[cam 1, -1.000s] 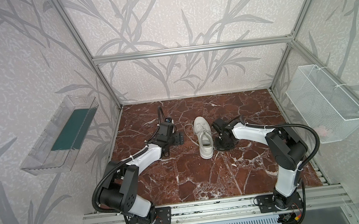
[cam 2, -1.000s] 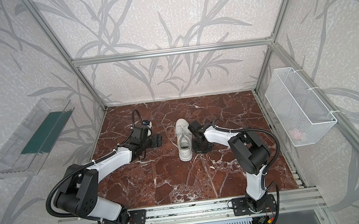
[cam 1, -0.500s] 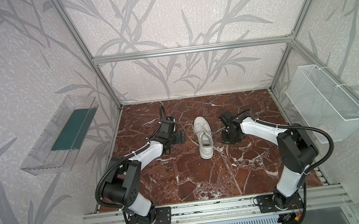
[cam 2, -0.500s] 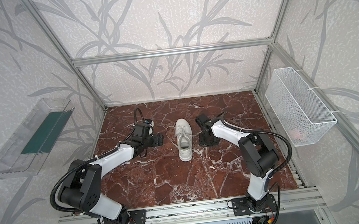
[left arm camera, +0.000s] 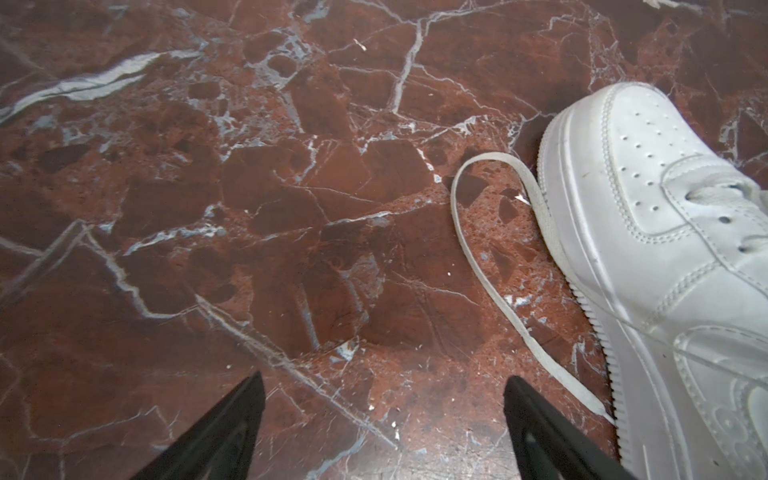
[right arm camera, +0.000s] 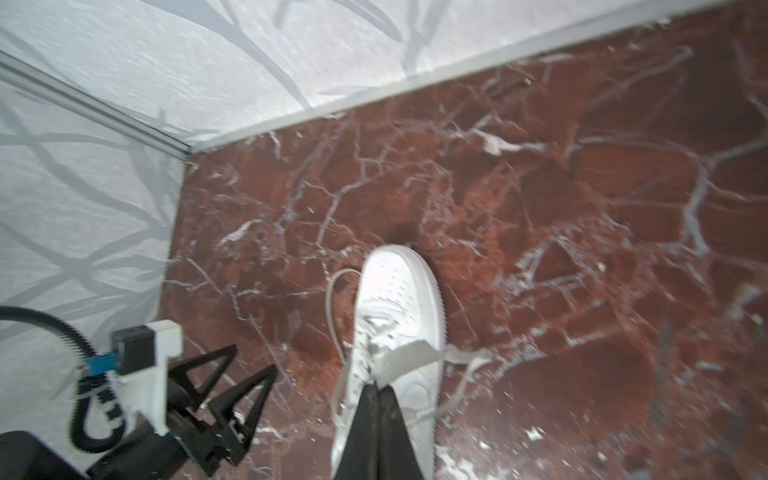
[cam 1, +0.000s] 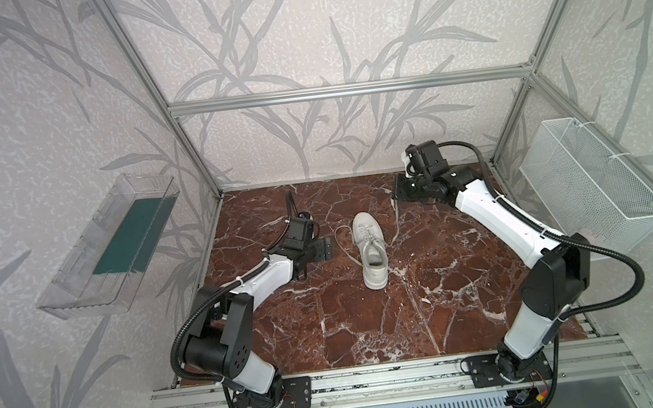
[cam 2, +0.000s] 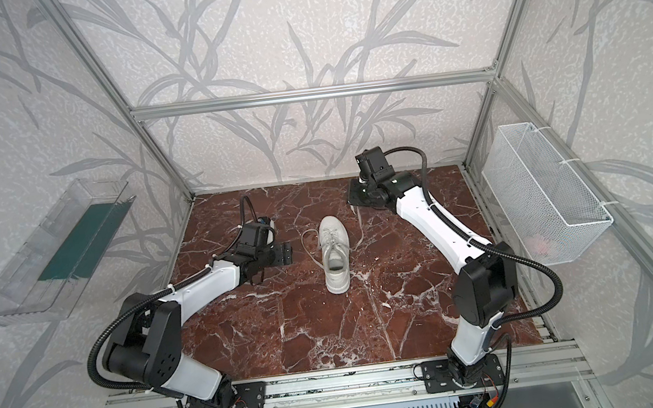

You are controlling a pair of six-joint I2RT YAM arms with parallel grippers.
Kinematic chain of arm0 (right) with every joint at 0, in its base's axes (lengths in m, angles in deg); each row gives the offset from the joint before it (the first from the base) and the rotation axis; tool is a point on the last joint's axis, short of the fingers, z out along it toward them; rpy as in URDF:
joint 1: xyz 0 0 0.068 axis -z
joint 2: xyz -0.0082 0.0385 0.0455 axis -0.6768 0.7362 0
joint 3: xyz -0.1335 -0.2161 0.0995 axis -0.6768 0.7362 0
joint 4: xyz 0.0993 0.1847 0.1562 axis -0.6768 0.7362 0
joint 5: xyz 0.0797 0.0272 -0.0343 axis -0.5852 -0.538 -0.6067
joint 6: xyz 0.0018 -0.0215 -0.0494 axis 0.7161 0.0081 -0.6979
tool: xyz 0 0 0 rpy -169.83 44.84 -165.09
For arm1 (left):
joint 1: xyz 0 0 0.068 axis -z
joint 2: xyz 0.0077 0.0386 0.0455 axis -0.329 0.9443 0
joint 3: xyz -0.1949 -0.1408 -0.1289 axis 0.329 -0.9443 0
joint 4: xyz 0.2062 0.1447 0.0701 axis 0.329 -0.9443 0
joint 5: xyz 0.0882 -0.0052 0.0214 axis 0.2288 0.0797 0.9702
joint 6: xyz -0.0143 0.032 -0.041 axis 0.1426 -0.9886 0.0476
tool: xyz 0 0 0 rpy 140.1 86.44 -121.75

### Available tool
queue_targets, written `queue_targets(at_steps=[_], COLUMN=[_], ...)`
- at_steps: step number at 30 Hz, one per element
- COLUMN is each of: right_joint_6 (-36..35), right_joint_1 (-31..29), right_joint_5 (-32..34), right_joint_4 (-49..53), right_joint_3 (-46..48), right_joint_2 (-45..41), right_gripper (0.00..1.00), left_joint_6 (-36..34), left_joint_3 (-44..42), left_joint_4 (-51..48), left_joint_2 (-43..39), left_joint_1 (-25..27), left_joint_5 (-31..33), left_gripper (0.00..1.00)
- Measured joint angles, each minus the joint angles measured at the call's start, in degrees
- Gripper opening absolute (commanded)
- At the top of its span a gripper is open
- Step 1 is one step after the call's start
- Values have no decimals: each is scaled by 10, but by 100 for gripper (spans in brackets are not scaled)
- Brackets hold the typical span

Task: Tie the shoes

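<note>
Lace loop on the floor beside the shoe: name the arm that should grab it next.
Left. The left gripper is open, low beside the lace loop; the right gripper is shut on the other lace, farther back.

Leaf-patterned walls (cam 1: 296, 28) surround red marble floor (cam 1: 372, 325).

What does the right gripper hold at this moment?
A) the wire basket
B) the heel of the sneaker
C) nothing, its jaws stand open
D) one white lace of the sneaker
D: in the right wrist view the right gripper is shut on a flat white lace that comes from the sneaker.
</note>
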Motion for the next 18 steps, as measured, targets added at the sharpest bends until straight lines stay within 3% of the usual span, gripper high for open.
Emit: queue_targets(at_steps=[8, 15, 18], right_joint_6=[43, 71, 96], right_joint_1=[-62, -112, -126], right_joint_5=[-73, -113, -132], right_joint_4=[-58, -24, -28], right_joint_3=[-214, -525, -597], right_joint_2=[191, 420, 489], right_gripper=[0, 0, 0], left_joint_6=[19, 30, 31], left_joint_3=[-59, -107, -113], left_joint_4=[-18, -39, -45], left_joint_2=[-81, -142, -159], left_joint_1=[-45, -73, -77], left_joint_5=[-3, -4, -4], left_gripper=[92, 92, 92])
